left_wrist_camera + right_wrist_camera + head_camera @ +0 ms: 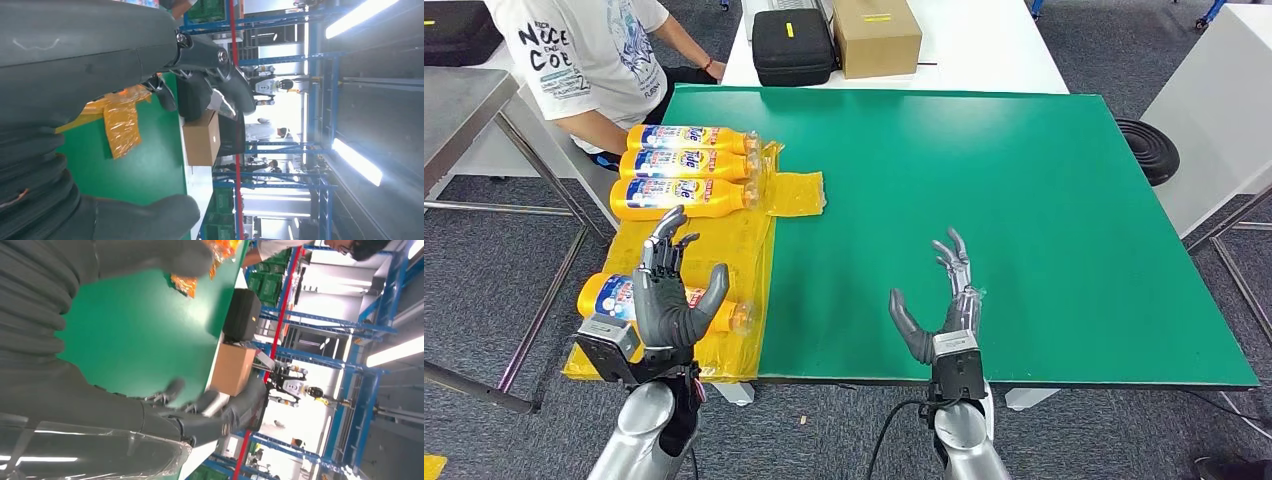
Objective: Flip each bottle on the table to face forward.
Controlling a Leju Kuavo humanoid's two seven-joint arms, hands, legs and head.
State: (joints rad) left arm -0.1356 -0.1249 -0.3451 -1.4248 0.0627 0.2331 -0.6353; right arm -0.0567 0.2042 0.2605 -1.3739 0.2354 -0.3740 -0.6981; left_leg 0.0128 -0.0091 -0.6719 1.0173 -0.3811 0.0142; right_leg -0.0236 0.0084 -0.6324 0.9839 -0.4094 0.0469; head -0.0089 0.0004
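Note:
Three orange bottles with blue-and-white labels lie side by side on a yellow plastic sheet at the table's left edge. A fourth orange bottle lies nearer me on the same sheet, partly hidden behind my left hand. That hand is raised over it with fingers spread, holding nothing. My right hand hovers over the green table near the front edge, fingers apart and empty. The left wrist view shows the left hand's fingers apart above the sheet.
A person in a white printed shirt sits at the far left beside the bottles. A black case and a cardboard box stand on the white table behind. A metal table is at the left.

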